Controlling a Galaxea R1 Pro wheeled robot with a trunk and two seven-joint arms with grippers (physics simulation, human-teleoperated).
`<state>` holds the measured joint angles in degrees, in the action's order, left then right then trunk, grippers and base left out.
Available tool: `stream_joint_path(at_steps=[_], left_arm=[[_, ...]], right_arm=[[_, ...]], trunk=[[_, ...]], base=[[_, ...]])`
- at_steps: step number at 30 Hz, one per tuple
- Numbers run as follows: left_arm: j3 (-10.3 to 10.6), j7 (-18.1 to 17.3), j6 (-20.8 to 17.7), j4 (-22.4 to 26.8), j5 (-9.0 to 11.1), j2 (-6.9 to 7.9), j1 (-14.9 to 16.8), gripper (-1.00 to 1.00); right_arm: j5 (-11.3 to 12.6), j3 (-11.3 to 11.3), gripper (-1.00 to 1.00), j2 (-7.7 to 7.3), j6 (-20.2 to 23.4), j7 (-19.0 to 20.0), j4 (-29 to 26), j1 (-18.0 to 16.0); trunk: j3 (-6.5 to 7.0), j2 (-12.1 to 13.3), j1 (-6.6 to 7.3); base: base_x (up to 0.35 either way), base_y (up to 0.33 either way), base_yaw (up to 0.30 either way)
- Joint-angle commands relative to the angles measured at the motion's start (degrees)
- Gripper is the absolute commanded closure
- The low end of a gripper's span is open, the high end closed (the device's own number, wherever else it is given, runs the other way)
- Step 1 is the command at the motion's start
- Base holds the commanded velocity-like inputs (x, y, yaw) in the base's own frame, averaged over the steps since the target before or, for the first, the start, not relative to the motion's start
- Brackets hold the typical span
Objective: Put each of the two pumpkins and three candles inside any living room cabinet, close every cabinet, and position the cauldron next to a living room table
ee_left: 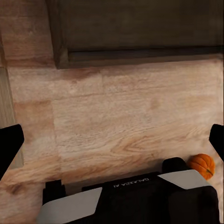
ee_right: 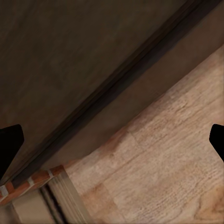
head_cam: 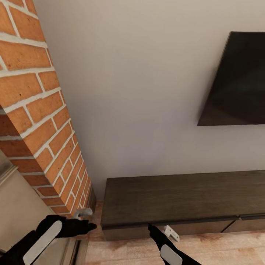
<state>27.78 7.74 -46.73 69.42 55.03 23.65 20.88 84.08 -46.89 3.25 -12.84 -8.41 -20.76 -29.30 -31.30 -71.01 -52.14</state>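
A ribbed orange pumpkin [ee_left: 202, 165] sits on the pale wood-plank floor [ee_left: 121, 121], near the long dark wood-grain cabinet [head_cam: 176, 197], drawers shut. Both black arms reach low: left end effector [head_cam: 88, 225] at seven o'clock beside the brick pillar [head_cam: 40, 121], right end effector [head_cam: 152, 230] at six o'clock against the cabinet front. Both have fingers spread, holding nothing.

Brick pillar [head_cam: 40, 121] beside cabinet [head_cam: 176, 198]

We see a light wood plank floor [head_cam: 221, 250] w/ the long dark-brown cabinet [head_cam: 176, 198] standing on it, flat top bare, drawer fronts flush. Brick column [head_cam: 48, 140] meets the floor just beside the cabinet's end. From the left wrist cam, one orange pumpkin [ee_left: 202, 165] sits on the planks.
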Motion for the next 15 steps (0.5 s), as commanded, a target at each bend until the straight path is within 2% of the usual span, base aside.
stream_joint_path(at_steps=[1,2,6,10,13,15], left_arm=[[-2.76,0.56,-2.46,1.77,0.79,0.23,0.04,-1.0],[-5.36,0.54,-4.31,2.85,0.88,0.3,0.04,-1.0],[-10.43,0.29,-7.62,4.8,1.01,0.33,0.03,-1.0],[-11.85,0.16,-8.42,5.42,2.31,0.4,0.03,-1.0],[-12.0,0.17,-8.58,5.54,4.54,0.4,0.03,-1.0],[-12.03,0.12,-8.67,5.74,5.37,0.38,0.03,-1.0]], right_arm=[[0.46,-0.5,-1.0,-0.05,-0.34,-0.31,-0.07,-0.06],[0.43,-0.53,-1.0,-0.06,-0.34,-0.28,-0.04,-0.06],[0.43,-0.56,-1.0,-0.08,-0.34,-0.19,0.9,-0.06],[0.48,-0.53,-1.0,-0.09,-0.35,1.61,1.72,-0.06],[0.63,-0.51,-1.0,-0.45,-0.34,5.69,2.85,-0.06],[1.54,-0.5,-1.0,-0.72,-0.34,8.82,4.96,-0.06]], trunk=[[-0.06,-0.04,0.0],[-0.06,-0.04,0.0],[-0.06,-0.04,0.0],[-0.06,-0.04,0.0],[-0.6,-1.24,-0.66],[-0.96,-2.04,-1.1]], base=[[0.0,0.0,0.0],[0.0,0.0,0.0],[0.0,0.0,0.0],[0.0,0.0,0.0],[0.0,0.0,0.0],[0.0,0.0,0.0]])
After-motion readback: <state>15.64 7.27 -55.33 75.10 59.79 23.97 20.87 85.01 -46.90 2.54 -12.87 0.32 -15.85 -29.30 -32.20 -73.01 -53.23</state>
